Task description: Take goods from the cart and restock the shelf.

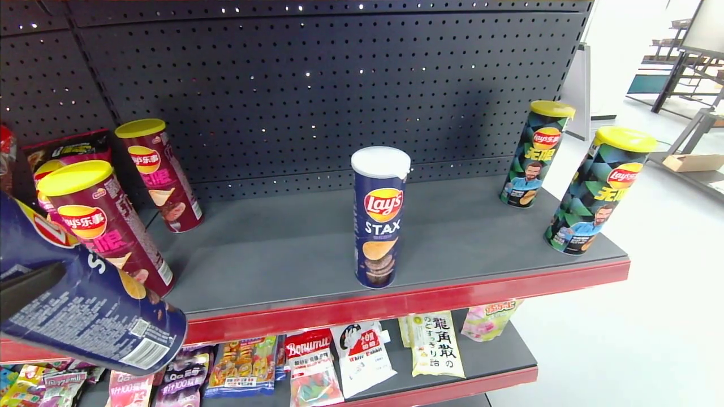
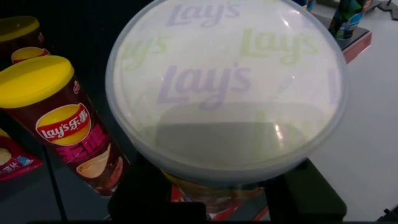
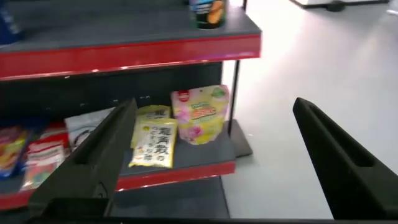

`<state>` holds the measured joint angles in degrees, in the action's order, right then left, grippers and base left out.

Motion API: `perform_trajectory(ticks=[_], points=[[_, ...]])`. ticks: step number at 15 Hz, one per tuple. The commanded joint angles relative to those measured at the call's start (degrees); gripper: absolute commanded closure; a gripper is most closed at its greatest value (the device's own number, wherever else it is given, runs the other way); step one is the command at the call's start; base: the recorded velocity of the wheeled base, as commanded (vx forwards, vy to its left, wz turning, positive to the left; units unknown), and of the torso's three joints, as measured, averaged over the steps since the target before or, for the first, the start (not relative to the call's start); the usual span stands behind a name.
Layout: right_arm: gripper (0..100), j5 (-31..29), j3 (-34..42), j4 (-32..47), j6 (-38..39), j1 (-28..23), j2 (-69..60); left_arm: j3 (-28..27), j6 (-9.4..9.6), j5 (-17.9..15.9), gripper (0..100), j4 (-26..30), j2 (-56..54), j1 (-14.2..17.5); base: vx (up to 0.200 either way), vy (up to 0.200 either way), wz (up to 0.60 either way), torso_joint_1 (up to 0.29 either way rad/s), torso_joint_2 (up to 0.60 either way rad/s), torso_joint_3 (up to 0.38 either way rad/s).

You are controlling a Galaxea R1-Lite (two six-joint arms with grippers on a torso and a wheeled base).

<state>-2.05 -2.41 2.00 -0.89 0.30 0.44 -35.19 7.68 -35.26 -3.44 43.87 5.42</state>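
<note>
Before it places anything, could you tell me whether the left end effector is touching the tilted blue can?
Touching. In the head view a dark finger of the left end effector lies flat against the tilted blue can, carrying it in mid-air.

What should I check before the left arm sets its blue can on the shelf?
1. Grip: left gripper is shut on the held blue can, lid on: ok.
2. Held blue can upright: it is tilted: not ok.
3. Free place on the shelf between the front maroon can and the standing blue can: ok.
4. Gap between the held blue can and the front maroon can: they overlap in the head view: cannot tell.
5. Right gripper open and empty: ok.
</note>
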Motion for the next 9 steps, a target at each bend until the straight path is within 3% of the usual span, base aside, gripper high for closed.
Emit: perform_trajectory(ticks=[1, 3, 6, 9], points=[[0, 3.37, 0.83, -0.15, 0.71, -0.13, -0.44, 0.04, -0.03, -0.08, 100, -0.08, 1.39, -0.59, 0.0, 0.0, 0.0, 0.0, 0.0, 0.0], [0, 6.71, 2.33, -1.82, 0.19, -0.04, -0.35, 0.04, -0.12, 0.19, 100, -0.08, 2.36, -3.93, 0.0, 0.0, 0.0, 0.0, 0.0, 0.0], [0, 6.0, 2.33, -1.91, 1.15, -0.04, -0.44, -0.05, -0.12, 0.19, 100, -0.61, 4.99, -6.83, 0.0, 0.0, 0.0, 0.0, 0.0, 0.0], [0, 6.0, 2.33, -1.91, 1.15, -0.13, -0.44, 0.3, -0.47, 0.27, 100, -7.02, 11.67, -6.83, 0.0, 0.0, 0.0, 0.0, 0.0, 0.0]])
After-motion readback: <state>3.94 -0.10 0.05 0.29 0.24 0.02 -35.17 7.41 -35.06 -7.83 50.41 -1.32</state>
